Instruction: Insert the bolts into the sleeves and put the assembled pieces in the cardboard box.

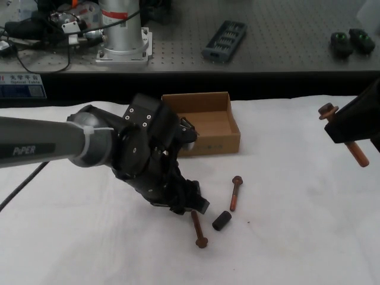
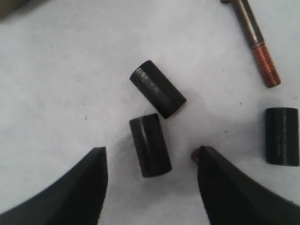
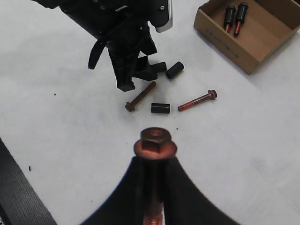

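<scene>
The left pincer [image 2: 151, 153] hangs low over the white-covered worktop [image 1: 297, 225], wide open. A black sleeve [image 2: 150, 146] lies flat between its two fingers and touches neither. A second sleeve [image 2: 158, 89] lies tilted just beyond the first, their near ends almost meeting. A third sleeve [image 2: 282, 136] lies apart, past the outer side of one finger. A loose bolt [image 2: 257, 40] lies farther out, its threaded end pointing toward the sleeves.

The right pincer [image 3: 154, 164] hangs above the right side of the worktop, well apart from the sleeves. It is clamped on the shank of a coppery bolt [image 3: 155, 142], whose flanged head stands clear past the fingertips.

The cardboard box [image 1: 214, 144] sits open at the back of the worktop, beyond the left arm. Two assembled pieces [image 3: 229, 16] lie side by side in it.
</scene>
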